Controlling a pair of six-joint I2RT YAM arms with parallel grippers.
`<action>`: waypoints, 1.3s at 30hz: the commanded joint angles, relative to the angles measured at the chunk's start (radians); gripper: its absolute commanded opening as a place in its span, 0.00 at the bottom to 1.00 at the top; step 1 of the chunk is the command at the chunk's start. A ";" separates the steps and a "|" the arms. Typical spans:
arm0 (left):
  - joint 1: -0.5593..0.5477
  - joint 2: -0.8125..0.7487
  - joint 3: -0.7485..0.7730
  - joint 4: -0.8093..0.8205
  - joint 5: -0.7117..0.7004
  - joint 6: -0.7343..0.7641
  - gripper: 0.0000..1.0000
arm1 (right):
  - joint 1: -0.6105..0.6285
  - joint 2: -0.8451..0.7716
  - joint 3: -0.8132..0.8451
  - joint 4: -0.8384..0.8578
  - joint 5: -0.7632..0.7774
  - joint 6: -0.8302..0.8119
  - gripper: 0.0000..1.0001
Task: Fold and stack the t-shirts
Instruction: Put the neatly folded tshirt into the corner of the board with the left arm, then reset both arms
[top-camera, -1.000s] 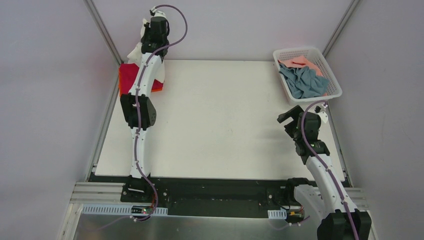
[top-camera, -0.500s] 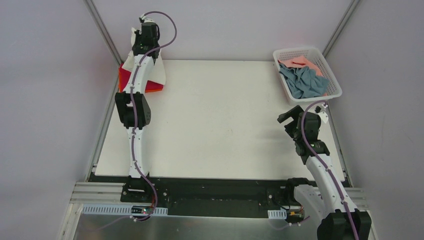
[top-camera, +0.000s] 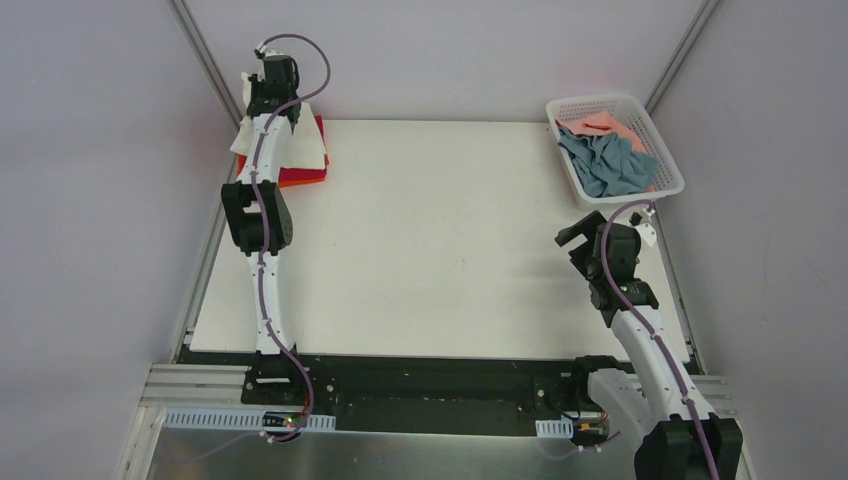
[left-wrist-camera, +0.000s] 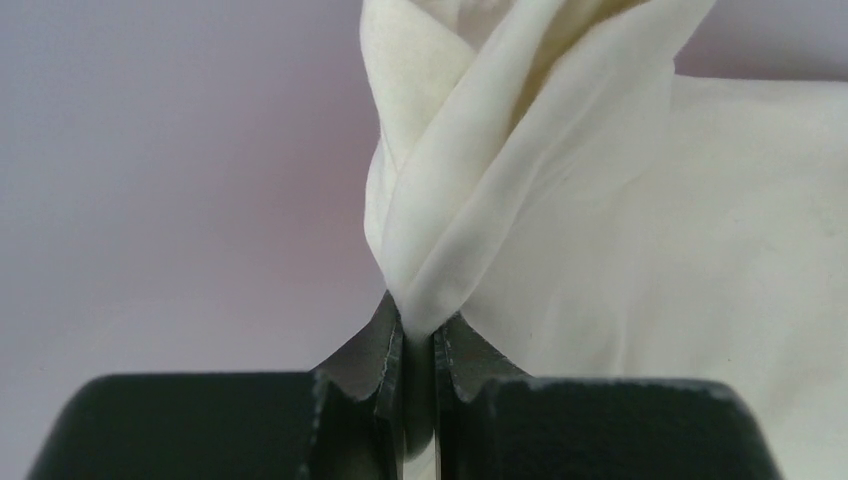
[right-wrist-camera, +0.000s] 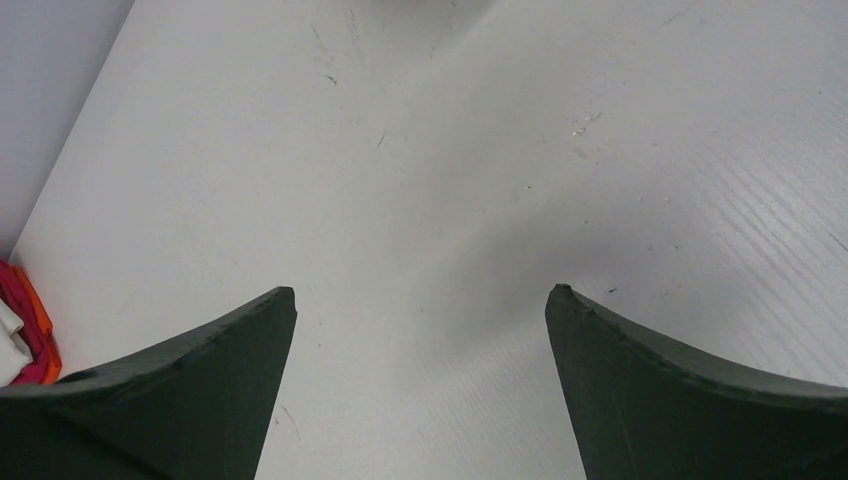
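My left gripper (top-camera: 262, 88) is stretched to the far left corner and is shut on a fold of the cream-white t-shirt (left-wrist-camera: 600, 230). That shirt (top-camera: 303, 148) drapes over the crimson red shirt (top-camera: 293, 176), which lies on an orange one (top-camera: 310, 182). A grey-blue shirt (top-camera: 605, 165) and a salmon pink shirt (top-camera: 600, 128) lie crumpled in the white mesh basket (top-camera: 668, 186) at the far right. My right gripper (right-wrist-camera: 420, 300) is open and empty over bare table, near the right edge (top-camera: 572, 238). The stack's red and orange edges (right-wrist-camera: 25, 330) show at the far left of the right wrist view.
The white table (top-camera: 440, 240) runs between grey walls with metal posts at the back corners. The basket stands at the far right corner, just beyond my right gripper.
My left gripper has carried the cream-white shirt leftward and down toward the front, and the cloth now covers more of the red stack. The right arm has not moved.
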 joint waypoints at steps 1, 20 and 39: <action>0.001 0.028 0.022 0.049 -0.023 -0.032 0.06 | -0.003 0.008 0.008 0.021 0.025 -0.012 1.00; 0.023 0.038 0.037 0.071 -0.016 -0.110 0.92 | -0.003 0.008 0.013 0.018 0.020 -0.013 1.00; -0.061 -0.347 -0.245 -0.084 0.360 -0.420 0.99 | -0.003 -0.007 0.038 -0.016 -0.019 -0.005 0.99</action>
